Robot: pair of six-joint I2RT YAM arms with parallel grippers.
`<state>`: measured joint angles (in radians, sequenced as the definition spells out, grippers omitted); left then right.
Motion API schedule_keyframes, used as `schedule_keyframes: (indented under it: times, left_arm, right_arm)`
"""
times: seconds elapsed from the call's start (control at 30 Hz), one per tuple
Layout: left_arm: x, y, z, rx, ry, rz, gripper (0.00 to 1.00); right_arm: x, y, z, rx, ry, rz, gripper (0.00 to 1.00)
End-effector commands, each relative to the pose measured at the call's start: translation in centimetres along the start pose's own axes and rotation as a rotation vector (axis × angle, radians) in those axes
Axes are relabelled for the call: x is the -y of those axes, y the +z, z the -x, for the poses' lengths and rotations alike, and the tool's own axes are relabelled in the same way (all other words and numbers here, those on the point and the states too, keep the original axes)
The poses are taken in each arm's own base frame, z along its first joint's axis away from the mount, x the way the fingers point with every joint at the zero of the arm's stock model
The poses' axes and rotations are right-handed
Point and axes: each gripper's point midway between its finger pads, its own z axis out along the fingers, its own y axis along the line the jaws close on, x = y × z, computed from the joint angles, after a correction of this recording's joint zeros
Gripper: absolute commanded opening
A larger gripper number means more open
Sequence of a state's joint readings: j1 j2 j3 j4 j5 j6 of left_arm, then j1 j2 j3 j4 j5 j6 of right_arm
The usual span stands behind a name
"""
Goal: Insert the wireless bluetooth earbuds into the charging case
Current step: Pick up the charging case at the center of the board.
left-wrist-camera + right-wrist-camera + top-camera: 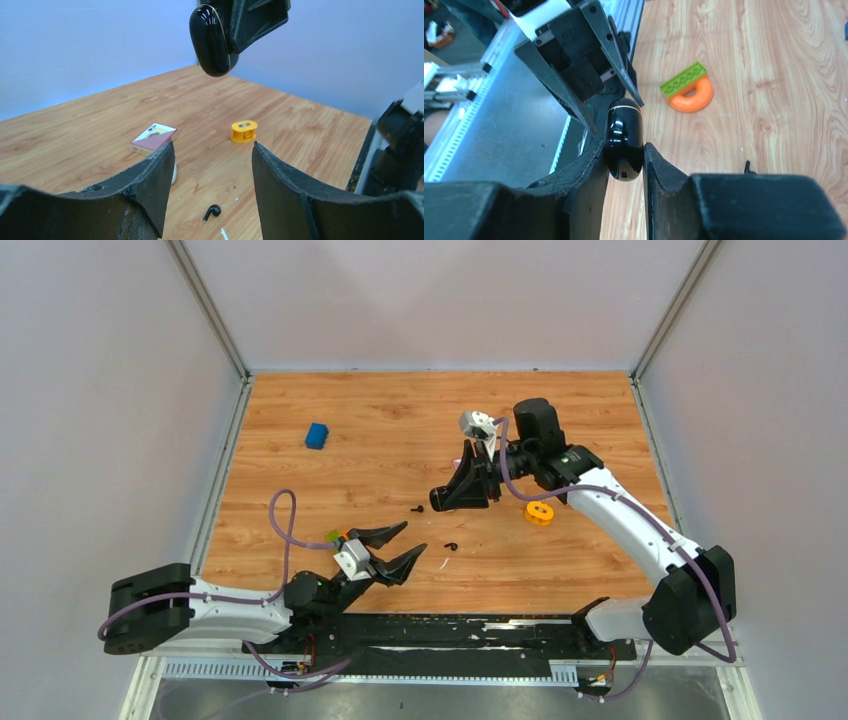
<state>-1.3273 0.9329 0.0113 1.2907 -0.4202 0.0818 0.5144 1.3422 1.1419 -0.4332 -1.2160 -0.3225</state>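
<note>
My right gripper (440, 497) is shut on the glossy black charging case (624, 137) and holds it above the table; the case also shows at the top of the left wrist view (210, 40). One tiny black earbud (451, 546) lies on the wood just right of my left gripper (414, 539), which is open and empty; in the left wrist view this earbud (212, 212) lies between and beyond the fingers. The other earbud (418, 509) lies just left of the held case. A whitish bit (173, 174) peeks from behind my left finger.
A yellow ring (539, 512) lies right of the right gripper. A blue block (317, 435) is at the back left. A green brick on an orange ring (687, 90) sits near the left gripper. A card box (153, 138) lies on the wood.
</note>
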Motion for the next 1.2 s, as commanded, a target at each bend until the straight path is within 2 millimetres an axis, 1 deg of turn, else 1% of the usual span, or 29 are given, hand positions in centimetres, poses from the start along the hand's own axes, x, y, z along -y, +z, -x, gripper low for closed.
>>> schedule_keyframes:
  times: [0.0,0.1,0.17,0.23,0.27,0.33,0.4,0.47,0.63,0.7,0.8,0.9,1.03,1.17]
  left_arm:
    - [-0.1,-0.9,2.0,0.11,-0.176,0.002,0.64]
    - [0.2,-0.3,3.4,0.152,-0.222,-0.001,0.62]
    - [0.5,0.1,3.9,0.169,-0.23,-0.009,0.61]
    - [0.7,0.3,4.1,0.184,-0.219,-0.021,0.62]
    - [1.1,1.0,4.8,0.2,-0.206,-0.033,0.63]
    - [1.7,1.6,5.0,0.205,-0.175,-0.054,0.64]
    - [1.9,2.3,5.2,0.209,-0.164,-0.051,0.64]
    - [1.7,3.0,5.8,0.222,-0.13,-0.031,0.65]
    - [0.4,4.1,7.8,0.273,-0.132,0.044,0.64]
    - [0.2,4.4,8.3,0.289,-0.143,0.042,0.63]
    - [0.2,5.1,8.4,0.297,-0.187,0.018,0.62]
    - [0.5,5.9,8.0,0.289,-0.232,-0.006,0.61]
    - [1.2,6.7,7.9,0.285,-0.231,-0.038,0.57]
    - [1.7,7.4,8.1,0.292,-0.22,-0.067,0.5]
  right_arm:
    - [-0.3,-0.5,3.0,0.104,0.008,0.066,0.17]
    - [-0.1,-1.1,4.0,0.149,0.05,0.072,0.17]
    - [-0.1,-1.6,4.6,0.169,0.082,0.071,0.17]
    - [0.0,-1.8,5.2,0.181,0.088,0.067,0.17]
    - [0.0,-1.8,5.3,0.184,0.097,0.068,0.17]
    - [-0.1,-1.8,5.6,0.196,0.107,0.072,0.18]
    - [-0.2,-1.8,5.6,0.212,0.116,0.075,0.18]
    - [-0.3,-1.7,5.5,0.219,0.122,0.08,0.19]
    - [-0.3,-1.6,4.5,0.215,0.121,0.08,0.19]
    - [-0.3,-1.6,4.2,0.214,0.117,0.078,0.19]
    - [-0.5,-1.6,4.0,0.212,0.11,0.08,0.2]
    - [-0.7,-1.6,3.8,0.21,0.102,0.082,0.2]
    - [-1.1,-1.7,3.7,0.205,0.097,0.085,0.21]
    - [-1.1,-1.6,3.3,0.198,0.099,0.089,0.21]
